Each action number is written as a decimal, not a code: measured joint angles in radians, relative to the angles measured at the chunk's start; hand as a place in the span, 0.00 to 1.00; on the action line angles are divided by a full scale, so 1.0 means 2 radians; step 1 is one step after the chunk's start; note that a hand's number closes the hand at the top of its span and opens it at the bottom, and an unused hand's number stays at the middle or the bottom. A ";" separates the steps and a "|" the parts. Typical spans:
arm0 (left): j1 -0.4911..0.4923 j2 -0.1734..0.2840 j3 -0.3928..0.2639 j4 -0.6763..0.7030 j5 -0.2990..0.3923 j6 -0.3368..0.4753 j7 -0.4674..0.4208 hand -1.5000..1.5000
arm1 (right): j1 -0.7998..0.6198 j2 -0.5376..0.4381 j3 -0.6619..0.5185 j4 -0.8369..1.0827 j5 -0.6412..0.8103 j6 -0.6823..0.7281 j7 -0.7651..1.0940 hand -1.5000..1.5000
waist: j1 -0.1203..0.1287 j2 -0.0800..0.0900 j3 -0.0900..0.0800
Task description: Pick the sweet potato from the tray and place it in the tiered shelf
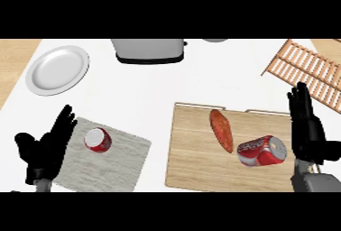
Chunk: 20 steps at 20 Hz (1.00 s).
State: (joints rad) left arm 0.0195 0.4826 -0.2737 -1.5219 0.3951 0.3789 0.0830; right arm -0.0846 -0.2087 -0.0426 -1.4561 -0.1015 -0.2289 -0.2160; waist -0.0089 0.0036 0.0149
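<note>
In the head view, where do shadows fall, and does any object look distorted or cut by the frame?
Head view: light is even, with only soft shadows beside the sweet potato and the red can on the tray; the white plate looks stretched into an oval; the toaster and the tiered shelf are cut by the frame.

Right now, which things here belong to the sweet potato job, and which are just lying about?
Job: sweet potato, wooden tray, slatted tiered shelf, right hand.

Lying about: can on tray, can on mat, grey mat, white plate, toaster, resting left hand.
</note>
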 measured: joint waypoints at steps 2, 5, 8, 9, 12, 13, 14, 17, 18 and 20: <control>0.003 0.004 0.005 0.004 -0.005 -0.008 -0.004 0.50 | -0.007 0.006 0.019 -0.008 0.016 -0.004 0.013 1.00 | 0.003 -0.001 -0.003; -0.002 0.024 0.018 0.011 -0.009 -0.023 -0.009 0.50 | -0.059 0.020 0.063 -0.001 0.050 -0.009 0.044 1.00 | 0.012 -0.001 -0.006; -0.004 0.039 0.028 0.021 -0.007 -0.037 -0.014 0.50 | -0.073 0.002 0.078 0.024 0.124 -0.058 0.079 1.00 | 0.012 0.000 -0.011; -0.005 0.041 0.029 0.020 -0.006 -0.040 -0.012 0.50 | -0.076 0.003 0.080 0.031 0.154 -0.090 0.093 1.00 | 0.012 0.000 -0.011; -0.009 0.045 0.037 0.034 0.003 -0.058 -0.016 0.50 | -0.083 0.039 0.119 0.051 0.241 -0.176 0.129 0.00 | 0.012 -0.001 -0.011; -0.010 0.044 0.039 0.043 0.003 -0.065 -0.021 0.50 | -0.085 0.053 0.142 0.056 0.261 -0.195 0.145 0.00 | 0.012 -0.001 -0.010; -0.007 0.045 0.042 0.048 0.005 -0.072 -0.027 0.50 | -0.086 0.063 0.165 0.057 0.279 -0.211 0.166 0.00 | 0.012 -0.002 -0.010; 0.003 0.044 0.049 0.052 0.004 -0.080 -0.035 0.50 | -0.090 0.084 0.224 0.042 0.341 -0.235 0.251 0.00 | 0.009 -0.003 -0.009; 0.005 0.047 0.054 0.053 0.006 -0.084 -0.036 0.50 | -0.095 0.089 0.234 0.040 0.370 -0.236 0.284 0.00 | 0.008 -0.004 -0.009; 0.002 0.044 0.056 0.061 0.004 -0.084 -0.037 0.50 | -0.099 0.089 0.248 0.036 0.426 -0.226 0.344 0.00 | 0.003 -0.005 -0.010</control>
State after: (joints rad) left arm 0.0239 0.5708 -0.1613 -1.4005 0.4037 0.2111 0.0083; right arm -0.2834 -0.0315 0.4528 -1.3847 0.7514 -0.6801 0.4720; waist -0.0037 -0.0066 -0.0046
